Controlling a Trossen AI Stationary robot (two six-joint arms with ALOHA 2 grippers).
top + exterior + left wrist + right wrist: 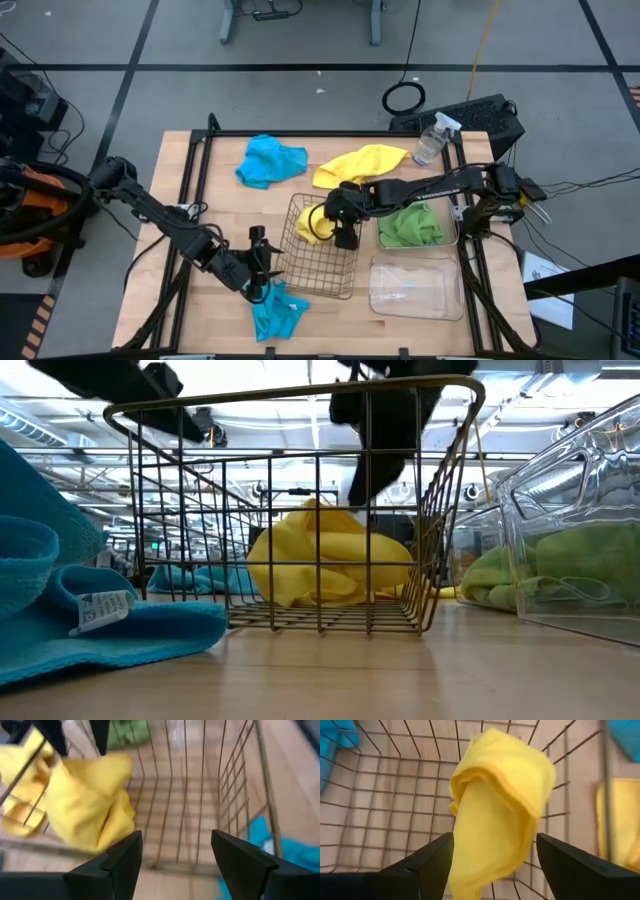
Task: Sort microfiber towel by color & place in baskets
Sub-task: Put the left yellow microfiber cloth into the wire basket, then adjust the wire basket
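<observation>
Inspecting the high view, we find the right pincer (345, 238) at frame centre, over the wire-mesh basket (322, 283), fingers spread wide with a yellow towel (316, 224) between them but not clamped; it lies in the basket's upper corner. The left pincer (259, 283), lower centre-left, stands well open and empty, just above a blue towel (277, 312) on the tabletop (180, 190). We judge this towel nearest the left arm, directly below its fingers. Another blue towel (270, 160) and another yellow towel (362, 163) lie at the upper centre; a green towel (410, 226) fills the farther clear tub (452, 215).
</observation>
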